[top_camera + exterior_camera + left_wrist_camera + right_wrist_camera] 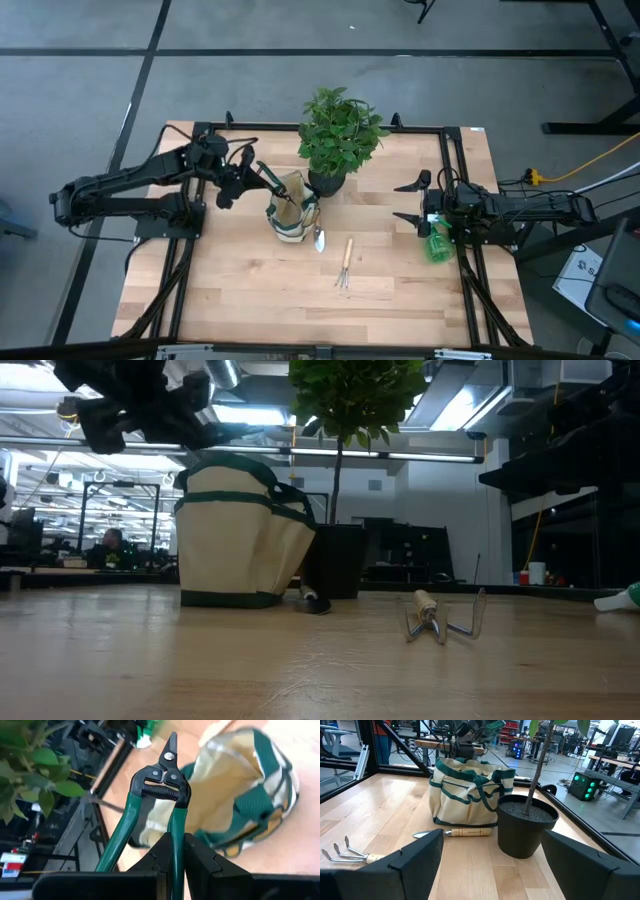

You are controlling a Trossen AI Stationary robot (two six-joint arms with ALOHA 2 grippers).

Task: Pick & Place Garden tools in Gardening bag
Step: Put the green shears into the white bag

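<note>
Left gripper [172,851] clamped on one green handle of shears [161,795], held just above bag [288,212], blades aimed at its open mouth. Shears' long axis slants toward bag. Right gripper [412,201] waits at table's right side, fingers apart, beside bottle [437,243].

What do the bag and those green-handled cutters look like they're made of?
The bag looks like soft cream fabric with green woven trim: it sags and folds. The cutters seem dark metal at the blades and spring, with glossy green handles, probably plastic-coated. The left tool grips one handle.
</note>
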